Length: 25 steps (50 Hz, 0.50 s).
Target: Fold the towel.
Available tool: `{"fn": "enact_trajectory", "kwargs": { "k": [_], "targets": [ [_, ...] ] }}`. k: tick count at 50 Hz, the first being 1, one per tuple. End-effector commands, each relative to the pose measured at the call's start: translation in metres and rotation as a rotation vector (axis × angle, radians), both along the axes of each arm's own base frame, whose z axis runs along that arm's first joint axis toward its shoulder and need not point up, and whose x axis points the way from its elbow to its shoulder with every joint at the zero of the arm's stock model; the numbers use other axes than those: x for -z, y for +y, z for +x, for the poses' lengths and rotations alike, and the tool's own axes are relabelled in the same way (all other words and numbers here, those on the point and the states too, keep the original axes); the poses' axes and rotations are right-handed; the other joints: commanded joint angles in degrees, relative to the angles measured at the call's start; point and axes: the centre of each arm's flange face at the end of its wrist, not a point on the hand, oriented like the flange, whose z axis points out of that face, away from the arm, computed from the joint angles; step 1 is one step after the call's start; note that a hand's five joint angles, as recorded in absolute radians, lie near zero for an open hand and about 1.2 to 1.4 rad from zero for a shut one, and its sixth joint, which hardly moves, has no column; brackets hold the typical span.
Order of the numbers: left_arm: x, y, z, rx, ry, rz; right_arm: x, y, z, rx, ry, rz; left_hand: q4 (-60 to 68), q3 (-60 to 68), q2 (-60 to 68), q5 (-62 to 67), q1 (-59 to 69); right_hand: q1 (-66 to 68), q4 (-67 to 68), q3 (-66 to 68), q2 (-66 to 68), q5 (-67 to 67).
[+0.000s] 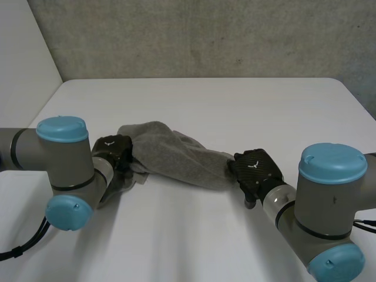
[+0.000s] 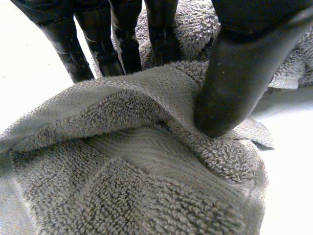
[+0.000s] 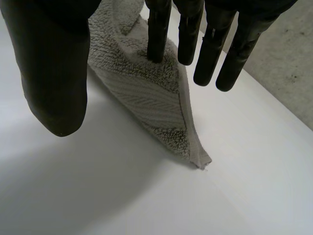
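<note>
A grey terry towel point(image 1: 176, 155) lies bunched in a loose strip across the middle of the white table point(image 1: 205, 100), running between my two hands. My left hand point(image 1: 113, 150) is at the towel's left end. There its thumb point(image 2: 234, 73) presses into a raised fold of the towel point(image 2: 146, 186), and its fingers point(image 2: 122, 44) go down behind that fold, pinching it. My right hand point(image 1: 255, 167) is at the towel's right end. Its fingers point(image 3: 159, 29) are straight over the towel point(image 3: 156, 103), one fingertip touching it. The thumb point(image 3: 54, 73) hangs apart above bare table. A pointed towel corner point(image 3: 200, 159) lies flat beyond the fingertips.
Bare white tabletop surrounds the towel on all sides. A grey wall point(image 1: 205, 35) rises behind the table's far edge. Both forearms, with their light-blue caps point(image 1: 61, 129), lie low near the front corners.
</note>
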Motion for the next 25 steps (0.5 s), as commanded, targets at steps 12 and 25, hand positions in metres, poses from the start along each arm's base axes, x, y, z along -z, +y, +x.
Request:
{"fn": "enact_trajectory", "kwargs": {
  "k": [12, 25],
  "targets": [
    [-0.040, 0.013, 0.011, -0.036, 0.031, -0.062, 0.015, -0.019, 0.014, 0.023, -0.092, -0.004, 14.85, 15.19, 17.14, 16.15, 14.91, 18.34, 18.07, 17.81, 18.26, 17.26],
    [-0.103, 0.028, 0.022, -0.041, 0.085, -0.185, -0.039, -0.025, 0.015, 0.020, -0.144, -0.082, 27.45, 27.79, 29.75, 28.75, 27.51, 54.61, 54.35, 54.08, 54.54, 53.53]
  ]
}}
